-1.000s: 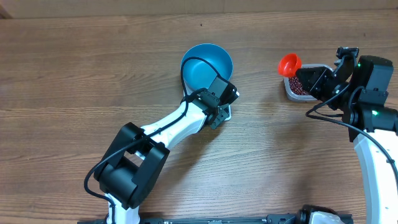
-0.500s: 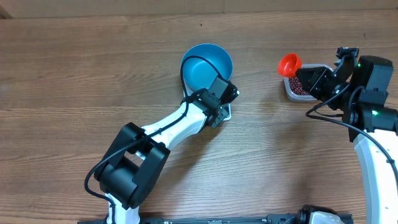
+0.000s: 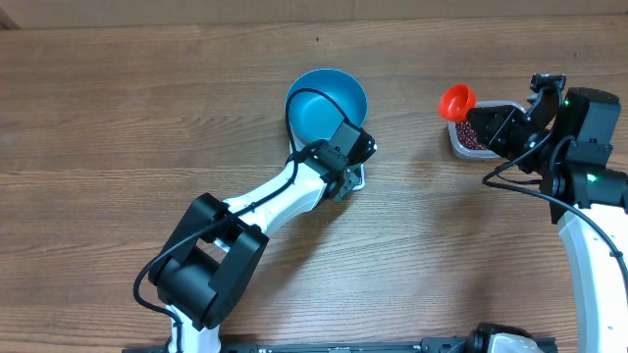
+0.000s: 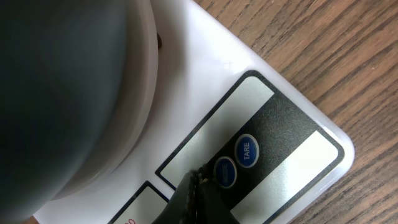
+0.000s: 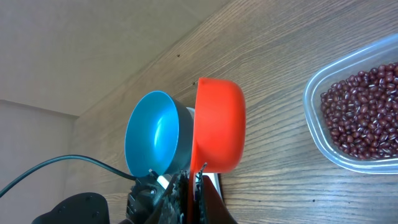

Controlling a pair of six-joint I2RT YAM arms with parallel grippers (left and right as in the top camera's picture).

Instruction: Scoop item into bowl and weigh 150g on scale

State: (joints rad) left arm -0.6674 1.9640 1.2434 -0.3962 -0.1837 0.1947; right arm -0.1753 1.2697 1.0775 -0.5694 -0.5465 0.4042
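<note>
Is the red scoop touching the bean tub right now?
Apart. The right wrist view shows a strip of bare table between the red scoop and the clear tub of beans.

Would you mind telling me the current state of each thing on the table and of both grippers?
Bowl: empty, on the scale.
Scale: carrying the bowl.
Tub: uncovered, holding beans.
Beans: lying in the tub.
Scoop: tipped on its side, held by its handle.
Left gripper: shut, tip by the scale's buttons.
Right gripper: shut on the scoop.
</note>
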